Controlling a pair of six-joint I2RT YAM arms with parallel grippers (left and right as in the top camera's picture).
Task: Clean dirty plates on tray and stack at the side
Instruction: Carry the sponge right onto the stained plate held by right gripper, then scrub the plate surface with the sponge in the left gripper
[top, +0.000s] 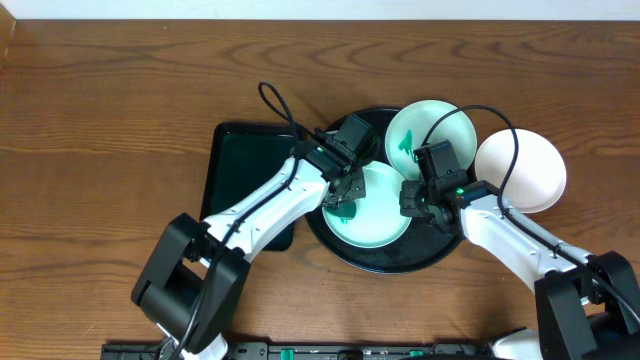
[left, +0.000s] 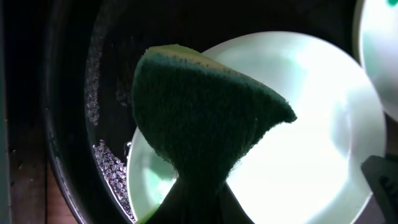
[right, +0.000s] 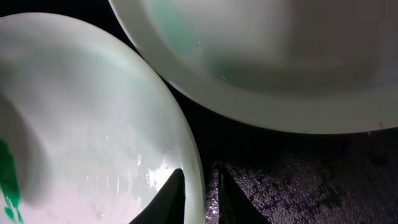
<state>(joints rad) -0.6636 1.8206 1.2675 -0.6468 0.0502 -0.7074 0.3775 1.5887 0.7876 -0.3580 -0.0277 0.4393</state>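
1. Wooden table (top: 100, 100) with the black round tray (top: 400, 262) at its centre.
2. 2 dirty plates and 1 clean one. The flat plate (top: 375, 228) lies on the tray. The second plate (top: 432, 128), smeared green, overlaps the tray's far-right rim. The third plate (top: 525, 170) sits off the tray, on the table to the right.
3. Green sponge (left: 205, 118), pinched tight in the left gripper (top: 347, 192), hangs over the flat plate.
4. Right gripper (right: 200, 169): fingers slightly parted, astride the flat plate's rim, not clamped on it.

The left arm (top: 265, 205) reaches toward one o'clock with the left pincer (top: 345, 203) clamped on a sponge (left: 199, 106), the right arm (top: 500, 235) toward ten o'clock, right pincer (top: 411, 199) slightly parted.
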